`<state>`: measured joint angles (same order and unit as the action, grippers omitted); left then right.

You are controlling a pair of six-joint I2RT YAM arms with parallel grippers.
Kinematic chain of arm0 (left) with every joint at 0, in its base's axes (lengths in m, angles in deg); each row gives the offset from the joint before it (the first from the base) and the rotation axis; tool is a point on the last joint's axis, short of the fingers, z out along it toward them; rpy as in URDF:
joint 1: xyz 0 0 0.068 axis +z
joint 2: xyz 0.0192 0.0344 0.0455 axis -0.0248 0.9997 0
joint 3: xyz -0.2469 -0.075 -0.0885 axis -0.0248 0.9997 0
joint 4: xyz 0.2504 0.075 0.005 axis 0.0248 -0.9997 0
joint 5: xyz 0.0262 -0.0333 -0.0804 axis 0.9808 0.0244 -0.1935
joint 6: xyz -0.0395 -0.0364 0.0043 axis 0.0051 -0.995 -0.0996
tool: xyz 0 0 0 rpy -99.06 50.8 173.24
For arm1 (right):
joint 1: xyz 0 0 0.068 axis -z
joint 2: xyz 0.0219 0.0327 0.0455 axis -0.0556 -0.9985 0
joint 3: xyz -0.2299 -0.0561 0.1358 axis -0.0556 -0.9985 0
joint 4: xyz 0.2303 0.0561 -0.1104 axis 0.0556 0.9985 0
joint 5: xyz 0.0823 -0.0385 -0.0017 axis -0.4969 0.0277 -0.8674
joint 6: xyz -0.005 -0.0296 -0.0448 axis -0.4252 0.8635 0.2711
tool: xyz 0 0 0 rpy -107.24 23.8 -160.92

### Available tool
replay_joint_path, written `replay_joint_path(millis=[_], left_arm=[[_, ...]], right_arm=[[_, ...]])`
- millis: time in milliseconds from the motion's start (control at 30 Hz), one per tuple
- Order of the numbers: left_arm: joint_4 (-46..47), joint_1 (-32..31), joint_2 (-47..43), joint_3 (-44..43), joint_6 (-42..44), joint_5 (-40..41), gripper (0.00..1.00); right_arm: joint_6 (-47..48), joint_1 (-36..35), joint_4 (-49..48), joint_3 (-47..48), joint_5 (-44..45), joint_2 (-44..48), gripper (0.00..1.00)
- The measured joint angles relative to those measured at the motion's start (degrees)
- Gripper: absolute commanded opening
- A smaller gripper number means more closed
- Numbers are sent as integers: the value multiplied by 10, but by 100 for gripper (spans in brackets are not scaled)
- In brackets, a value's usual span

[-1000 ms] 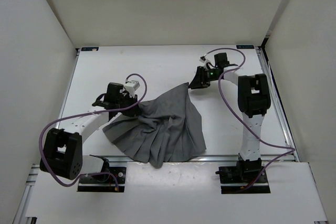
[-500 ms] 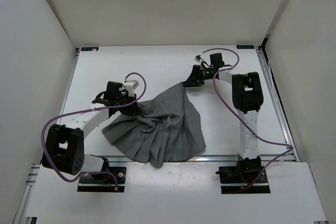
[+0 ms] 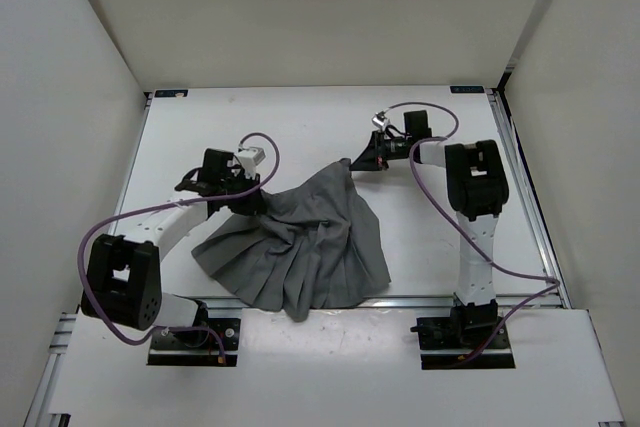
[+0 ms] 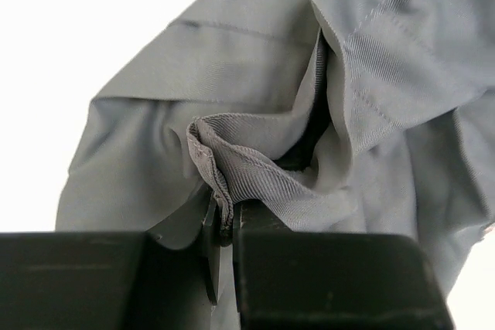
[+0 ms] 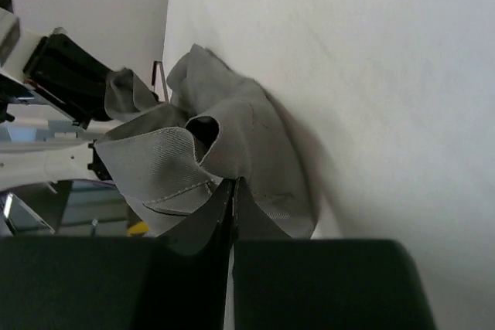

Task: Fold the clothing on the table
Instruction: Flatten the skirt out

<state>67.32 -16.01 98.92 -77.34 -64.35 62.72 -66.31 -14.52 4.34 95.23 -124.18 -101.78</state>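
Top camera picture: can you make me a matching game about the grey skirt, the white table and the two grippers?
Things:
1. dark grey pleated fabric skirt
2. white flat table
3. left gripper
4. right gripper

States:
A. shut on the skirt's far tip
B. lies rumpled, fanned out
C. shut on the skirt's left side
D. lies beneath the skirt

Pairs: 1-B, 2-D, 3-C, 4-A

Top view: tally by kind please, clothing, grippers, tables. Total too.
Clothing: 1, a dark grey pleated skirt
Grippers: 2, the left gripper and the right gripper, each shut on an edge of the skirt
Tables: 1, the white table
Total: 4
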Motion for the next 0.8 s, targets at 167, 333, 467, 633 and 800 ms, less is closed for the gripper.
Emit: replay_joint_path(millis=[167,333,467,633,800], left_arm=[[17,59,-3,-37,-60,-48,0],[81,115,-4,-83,-155,-112,0],[134,116,-3,-99,-206,-151,0],[214,114,31,-104,-276,-205,0],[248,115,66,-117,-322,-223,0]], right_arm=[[63,14,145,-44,98,117,0],[126,28,270,-31,234,270,1],[149,49,322,-28,298,342,0],[157,62,379,-6,344,348,0],[167,47,416,47,403,353,1]])
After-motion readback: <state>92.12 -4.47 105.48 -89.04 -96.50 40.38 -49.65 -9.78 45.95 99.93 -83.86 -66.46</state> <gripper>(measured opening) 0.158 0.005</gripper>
